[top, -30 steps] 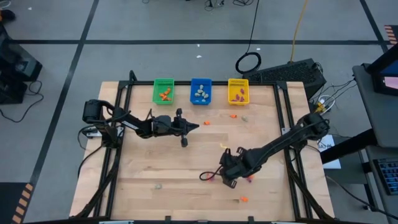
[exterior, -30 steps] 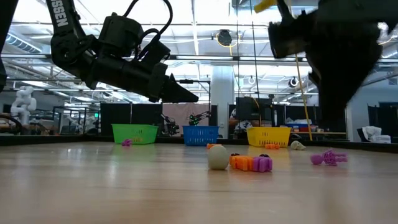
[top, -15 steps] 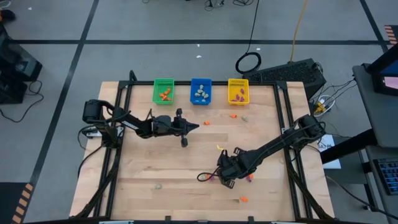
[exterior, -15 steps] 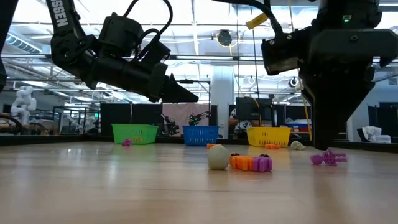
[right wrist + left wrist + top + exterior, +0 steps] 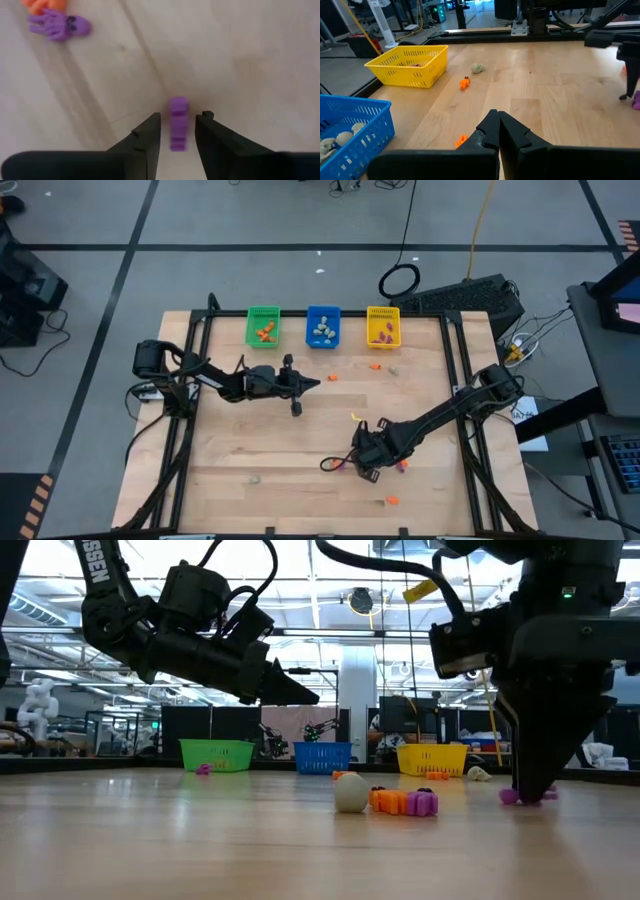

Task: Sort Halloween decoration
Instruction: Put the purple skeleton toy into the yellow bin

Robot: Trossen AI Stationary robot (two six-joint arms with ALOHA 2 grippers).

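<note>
On the pale wooden table [image 5: 250,450] we see the right gripper [image 5: 176,131] lower than a second ago, its fingertips now at the surface in the low view. Only its wrist view shows the open fingers standing either side of a small purple trinket [image 5: 177,122] that lies on the wood between them, not yet clamped, with a purple octopus-like trinket [image 5: 59,24] farther off. The left gripper [image 5: 498,122] is unmoved, closed and empty, above mid-table. We read "SSEN" on the left arm [image 5: 95,568].
</note>
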